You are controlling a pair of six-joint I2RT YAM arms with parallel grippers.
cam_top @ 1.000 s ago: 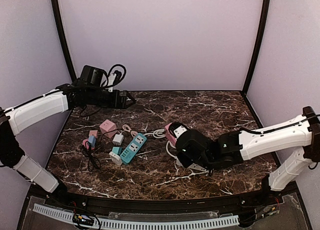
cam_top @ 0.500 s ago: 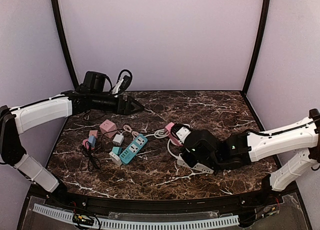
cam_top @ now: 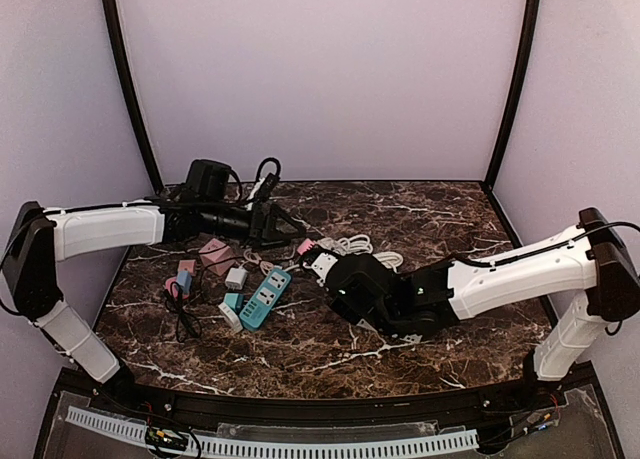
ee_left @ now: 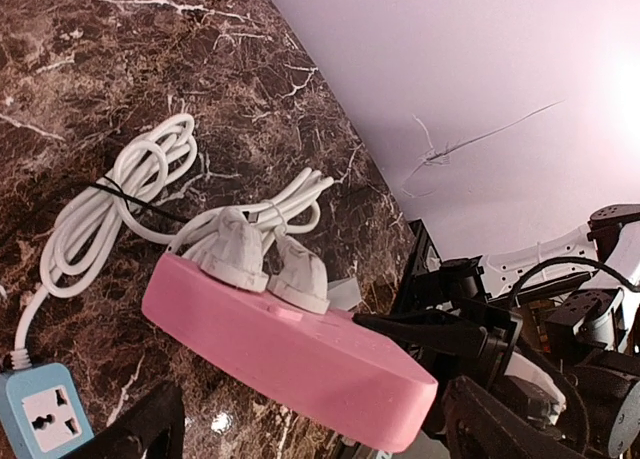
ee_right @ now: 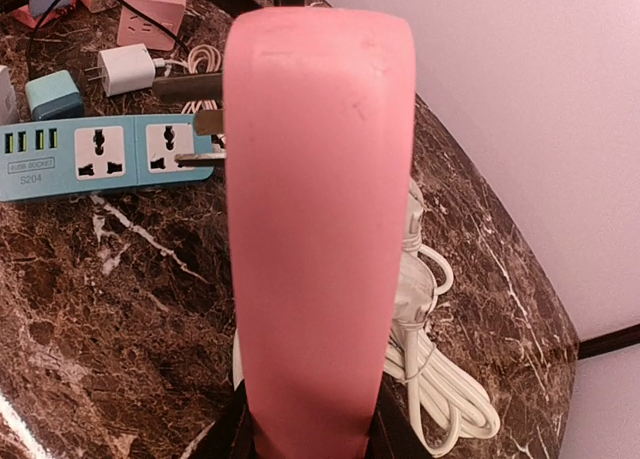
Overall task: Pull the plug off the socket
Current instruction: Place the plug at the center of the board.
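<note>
Pale lilac walls close in a dark marble tabletop (cam_top: 440,219). From above, the left arm reaches in from the left. Its left tool (cam_top: 275,220) hangs near the far end of the pink socket strip (cam_top: 305,247) and does not touch it. The right tool (cam_top: 331,270) grips the strip's other end near the middle of the tabletop. A white cord (cam_top: 362,246) lies coiled just behind it. A blue power strip (cam_top: 265,296), a pink cube (cam_top: 215,253) and a white adapter (cam_top: 236,277) lie to the left.

In the left wrist view, the strip (ee_left: 300,354) is held tilted above the marble. Two white plugs (ee_left: 240,251) are seated side by side in its face, and their cord (ee_left: 130,184) is bundled behind. The left tool's fingers (ee_left: 140,429) are spread wide, one in each lower corner, and grasp nothing.

In the right wrist view, the strip (ee_right: 320,209) stands on edge, pinched at its near end between the fingers (ee_right: 236,434). The blue power strip (ee_right: 100,154) and the adapter (ee_right: 124,70) lie to the left of it, and the cord (ee_right: 435,374) lies to the right.
</note>
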